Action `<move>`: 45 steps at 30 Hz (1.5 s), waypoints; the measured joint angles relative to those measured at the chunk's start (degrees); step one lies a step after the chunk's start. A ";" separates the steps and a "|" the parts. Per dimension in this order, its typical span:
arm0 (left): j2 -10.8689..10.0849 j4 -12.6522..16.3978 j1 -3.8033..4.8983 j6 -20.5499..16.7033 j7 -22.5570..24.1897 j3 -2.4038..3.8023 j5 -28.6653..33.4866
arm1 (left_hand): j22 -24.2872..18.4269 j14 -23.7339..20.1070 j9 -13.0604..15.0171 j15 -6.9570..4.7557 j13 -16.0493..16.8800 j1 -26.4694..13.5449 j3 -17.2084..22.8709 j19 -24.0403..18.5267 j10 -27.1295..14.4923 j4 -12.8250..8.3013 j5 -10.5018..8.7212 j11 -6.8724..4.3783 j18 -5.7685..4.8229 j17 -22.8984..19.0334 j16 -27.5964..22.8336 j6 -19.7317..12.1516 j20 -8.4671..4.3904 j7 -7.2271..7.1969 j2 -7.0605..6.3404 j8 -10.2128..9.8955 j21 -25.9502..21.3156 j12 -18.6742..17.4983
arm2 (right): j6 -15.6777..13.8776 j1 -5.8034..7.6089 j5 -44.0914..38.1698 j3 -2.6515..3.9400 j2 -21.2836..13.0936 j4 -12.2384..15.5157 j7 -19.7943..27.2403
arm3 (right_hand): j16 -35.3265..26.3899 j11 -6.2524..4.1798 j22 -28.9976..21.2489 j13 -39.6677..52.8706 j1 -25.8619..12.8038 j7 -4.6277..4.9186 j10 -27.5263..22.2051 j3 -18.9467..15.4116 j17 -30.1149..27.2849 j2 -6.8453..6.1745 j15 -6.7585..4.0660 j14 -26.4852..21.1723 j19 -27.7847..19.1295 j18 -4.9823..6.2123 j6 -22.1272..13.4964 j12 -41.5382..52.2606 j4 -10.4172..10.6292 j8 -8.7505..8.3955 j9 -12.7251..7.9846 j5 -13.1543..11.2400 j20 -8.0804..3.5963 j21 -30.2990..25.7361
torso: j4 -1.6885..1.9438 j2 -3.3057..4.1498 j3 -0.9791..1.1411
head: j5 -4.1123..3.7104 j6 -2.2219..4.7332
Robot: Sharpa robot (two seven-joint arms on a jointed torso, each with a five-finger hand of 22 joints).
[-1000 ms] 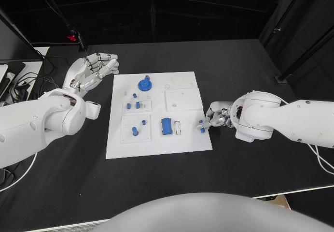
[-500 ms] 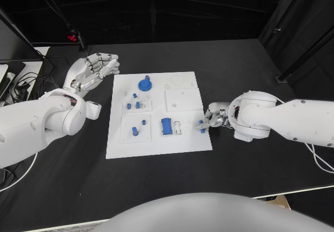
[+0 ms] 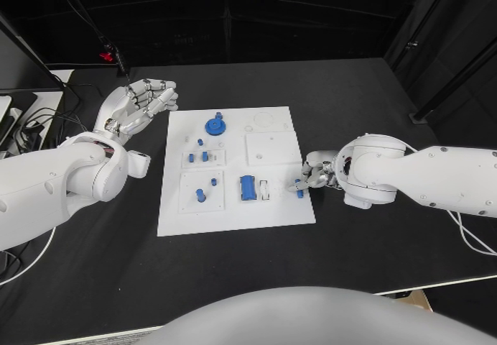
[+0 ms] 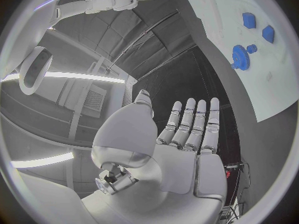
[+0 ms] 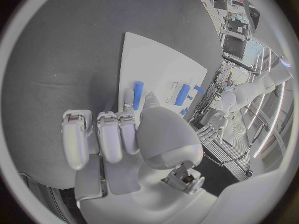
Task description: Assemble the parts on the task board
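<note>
Head view: your right hand point(image 3: 316, 175) pinches a small blue part point(image 3: 299, 192) at the task board's point(image 3: 236, 215) right edge; left hand point(image 3: 137, 103) hovers off its far-left corner, fingers apart. Right wrist view: fingertips clamp that part point(image 5: 137, 94)

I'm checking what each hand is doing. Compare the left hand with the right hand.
The left hand is raised off the task board's far left corner with fingers straight and apart, holding nothing; the right hand is at the board's right edge, pinching a small blue peg. The left hand's palm is plainly visible in the head view; the right hand is in plain view beside its own wrist. Both are silver, on white arms.
</note>
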 measured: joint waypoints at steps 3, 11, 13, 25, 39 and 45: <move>-0.01 0.02 0.00 0.03 -0.01 0.00 0.00 | 0.00 0.00 0.00 0.00 0.00 0.00 0.00 0.00 0.00 0.00 0.00 0.00 0.00 0.00 0.00 0.00 0.00 0.00 0.00 0.00 0.00 0.00 | -0.02 -0.04 -0.02 0.01 0.14 -0.11 0.02 | 0.00 0.10 0.00 0.02 2.08 0.10 -0.10 1.24 0.00 -1.48 0.18 0.01 0.00 0.00 -0.31 -0.18 -1.24 0.00 1.63 -0.18 0.00 0.00 | -0.01 0.00 0.00 | 0.00 0.00; -0.03 0.08 0.00 0.14 -0.04 0.00 0.00 | -0.05 0.00 0.00 0.00 0.00 0.00 0.00 0.00 0.00 0.00 0.00 0.00 0.00 -0.06 0.00 0.00 0.00 0.00 0.00 0.23 0.00 0.00 | -0.34 -0.16 -0.37 0.09 0.68 -0.36 0.02 | 0.00 0.11 0.00 -0.01 6.92 -0.19 -0.10 7.58 0.00 -5.11 0.24 0.14 0.00 0.00 0.55 -0.40 -7.69 0.01 2.07 -9.73 0.00 0.00 | -0.01 0.00 0.00 | -0.09 0.00; -0.05 0.09 0.00 0.17 -0.05 0.00 0.00 | -0.05 0.00 0.00 0.00 0.00 0.00 0.00 0.00 0.00 0.00 0.00 0.00 0.00 -0.06 0.00 0.00 0.00 0.00 0.00 0.23 0.00 0.00 | -0.56 -0.20 -0.50 0.12 0.94 -0.50 0.06 | 0.00 0.12 0.00 -0.09 7.16 -0.12 -0.10 9.70 0.00 -5.35 0.16 0.23 0.00 0.00 2.77 -0.58 -8.52 -1.86 2.04 -9.99 0.00 0.00 | -0.01 0.00 0.01 | -0.13 0.00; -0.11 0.18 -0.01 0.31 -0.10 0.00 0.00 | -0.05 0.00 0.00 0.00 0.00 0.00 0.00 0.00 0.00 0.00 0.00 0.00 0.00 -0.05 0.00 0.00 0.00 0.00 0.00 0.23 0.00 0.00 | -1.50 -0.42 -0.76 0.24 1.52 -0.64 0.48 | 0.00 0.00 0.00 -1.49 6.98 -0.14 0.02 18.00 0.00 -5.17 0.15 0.24 0.00 0.00 7.02 -0.50 -7.14 -5.57 2.09 -10.17 0.00 0.00 | 0.03 -0.01 0.00 | -0.05 0.00; -0.18 0.15 -0.01 0.45 -0.18 0.00 0.00 | -0.05 0.00 0.00 0.00 0.00 0.00 -0.16 0.00 0.00 -0.17 0.22 0.00 0.00 -0.16 0.22 0.00 0.00 -0.01 0.00 0.23 0.00 0.00 | -3.62 -0.74 -0.78 0.08 0.62 0.09 2.25 | 0.00 -1.91 0.00 -1.49 1.47 -1.53 0.23 30.14 0.00 -7.53 -1.37 0.17 -0.01 0.00 8.30 -0.40 -6.26 -10.05 2.10 -10.14 -0.61 0.00 | 0.03 -0.02 0.01 | -0.05 0.00; -0.22 0.11 -0.01 0.51 -0.22 0.00 0.00 | -0.05 0.00 0.00 0.00 0.00 0.00 -0.16 0.00 0.00 -0.17 0.22 0.00 0.00 -0.16 0.22 0.01 0.00 0.00 0.00 0.23 0.00 0.00 | -5.27 -0.71 0.24 0.16 -0.53 1.34 4.40 | 0.00 -2.20 0.00 -1.43 0.24 -1.66 0.52 36.39 0.00 -9.66 -1.62 0.09 -0.01 0.00 8.42 -0.51 -12.19 -21.02 2.10 -10.14 -1.03 0.00 | 0.02 -0.02 0.02 | 0.15 0.00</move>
